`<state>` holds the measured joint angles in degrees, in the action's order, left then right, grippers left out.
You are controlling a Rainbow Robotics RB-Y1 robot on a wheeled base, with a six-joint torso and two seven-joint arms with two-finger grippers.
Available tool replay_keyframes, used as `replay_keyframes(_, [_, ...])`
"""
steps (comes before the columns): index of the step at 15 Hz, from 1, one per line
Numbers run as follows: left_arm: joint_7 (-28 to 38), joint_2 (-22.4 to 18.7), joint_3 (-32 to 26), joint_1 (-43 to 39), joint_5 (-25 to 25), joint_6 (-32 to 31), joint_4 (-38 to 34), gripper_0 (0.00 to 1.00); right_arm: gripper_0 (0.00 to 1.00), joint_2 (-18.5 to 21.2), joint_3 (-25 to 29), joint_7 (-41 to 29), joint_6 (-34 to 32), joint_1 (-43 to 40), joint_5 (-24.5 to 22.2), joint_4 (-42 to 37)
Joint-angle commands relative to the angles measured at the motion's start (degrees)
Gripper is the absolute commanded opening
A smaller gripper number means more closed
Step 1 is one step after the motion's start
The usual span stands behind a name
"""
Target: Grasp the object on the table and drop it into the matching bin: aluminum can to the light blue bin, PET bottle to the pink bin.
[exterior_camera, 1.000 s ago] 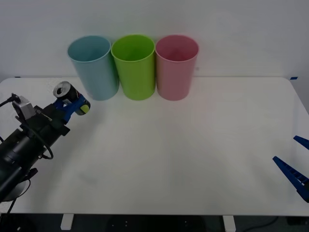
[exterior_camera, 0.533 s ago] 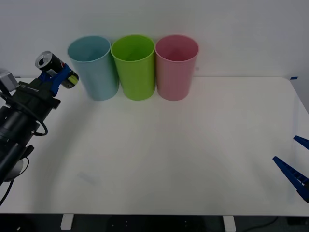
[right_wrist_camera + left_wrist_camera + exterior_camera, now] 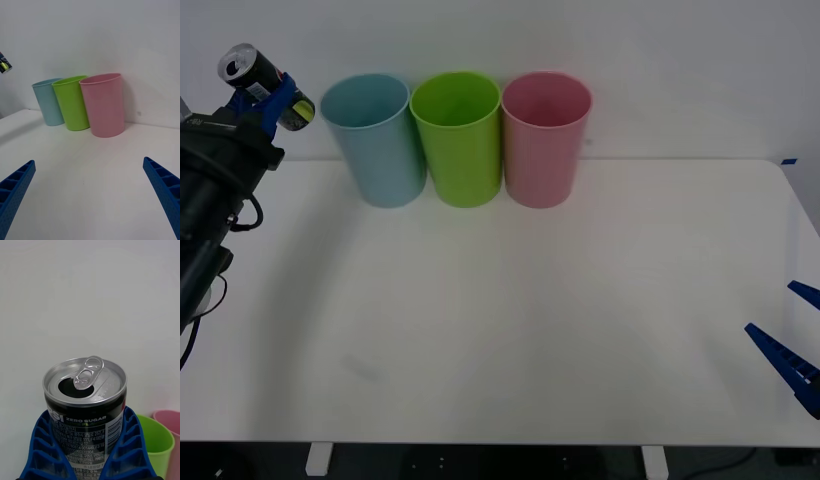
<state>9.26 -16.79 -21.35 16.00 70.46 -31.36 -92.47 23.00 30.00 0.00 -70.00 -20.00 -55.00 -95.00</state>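
Left end effector (image 3: 272,100) is gripping the aluminum can (image 3: 258,75) short of the light blue bin (image 3: 375,140); releasing now risks missing its rim.

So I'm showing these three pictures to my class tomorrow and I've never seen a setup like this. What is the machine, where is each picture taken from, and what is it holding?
It is a robot with two arms, each ending in a two-finger gripper with blue ribbed fingers. The wide picture comes from a camera above the arms, looking down at a white table. The two tall pictures come from cameras on the wrists.

At the table's far side stand three plastic bins in a row: a light blue bin, a green bin and a pink bin.

The left gripper is raised at the robot's left, beside the light blue bin and well above its rim. It holds a small drink can; the left wrist picture shows its silver top with the tab opened and a blue finger on each side.

The right gripper waits open, low at the table's right edge.
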Motion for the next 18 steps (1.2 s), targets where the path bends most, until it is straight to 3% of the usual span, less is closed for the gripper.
replay_keyframes(1, [1.12, 0.00, 0.52, 2.02, 4.07, 2.53, 0.27, 0.00, 1.00, 0.00, 0.00, 0.00, 0.00, 0.00, 0.00, 0.00])
replay_keyframes(8, [0.24, 0.00, 2.10, 14.24, 14.44, 3.41, 15.30, 0.00, 1.00, 0.00, 0.00, 0.00, 0.00, 0.00, 0.00, 0.00])
replay_keyframes(18, [-2.05, -1.14, 1.67, 31.64, 22.17, 4.38, 40.09, 0.00, 1.00, 0.00, 0.00, 0.00, 0.00, 0.00, 0.00, 0.00])
